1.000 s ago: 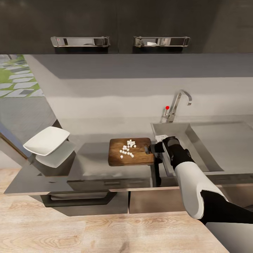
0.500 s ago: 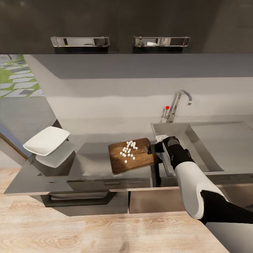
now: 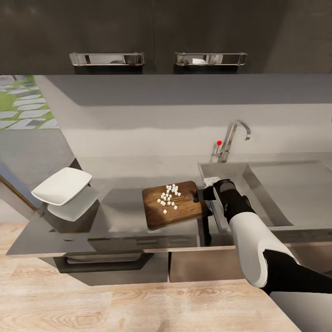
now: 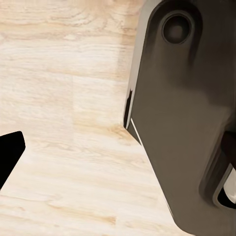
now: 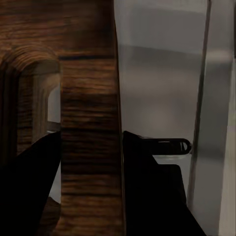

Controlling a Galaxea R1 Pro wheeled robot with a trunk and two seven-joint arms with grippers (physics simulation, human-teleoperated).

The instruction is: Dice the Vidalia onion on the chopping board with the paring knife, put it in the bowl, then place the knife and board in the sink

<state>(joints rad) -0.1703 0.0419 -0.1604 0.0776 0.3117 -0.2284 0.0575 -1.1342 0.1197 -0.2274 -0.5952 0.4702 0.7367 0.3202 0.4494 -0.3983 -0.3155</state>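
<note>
Your right gripper [image 3: 203, 196] is clamped on the chopping board [image 3: 177, 204] at its slot end, tilting it above the countertop [image 3: 115, 216] beside the sink [image 3: 276, 193]. Diced onion [image 3: 168, 197] sits on top; the bowl [image 3: 62, 185] is far left.

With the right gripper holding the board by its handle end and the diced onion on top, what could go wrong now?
1. The diced onion lies loose on the chopping board, which the right gripper grips at one end; tilting it may spill cubes onto the countertop.
2. The bowl is far to the left, so the carry is long.
3. The sink is right beside the board; cubes may fall in.
</note>
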